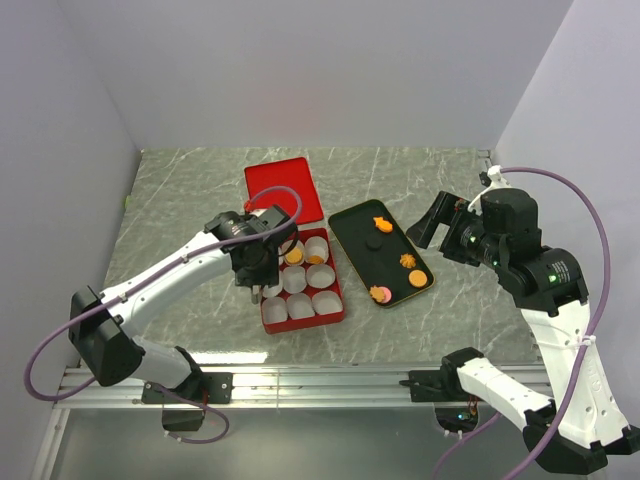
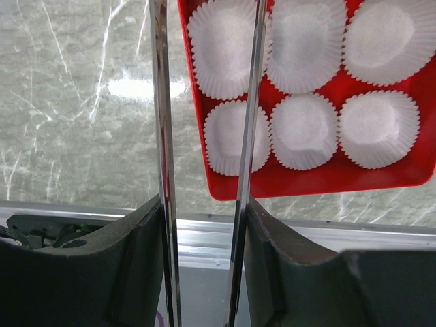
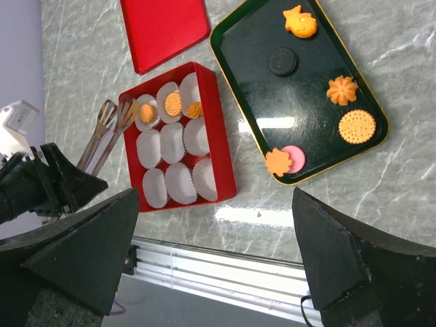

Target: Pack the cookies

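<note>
We are clamping the left gripper (image 2: 204, 228) on the tongs (image 2: 163, 136) at the edge of the box (image 3: 225, 170), likely for ferrying cookies (image 3: 173, 104), three sitting in its cups (image 2: 303, 131), the rest lying on the tray (image 3: 259, 41), right gripper (image 3: 216, 225) hovering spread apart.

Tongs (image 2: 162, 136) tips off-frame (upper edge)

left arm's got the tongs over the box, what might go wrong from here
1. The tongs in the left gripper appear to straddle the side wall of the red box, one blade over the paper cups. Lowering or swinging them could snag a cup or shove the box.
2. The pink cookie and the leaf-shaped cookie overlap at a corner of the tray. Grabbing one may knock the other off.
</note>
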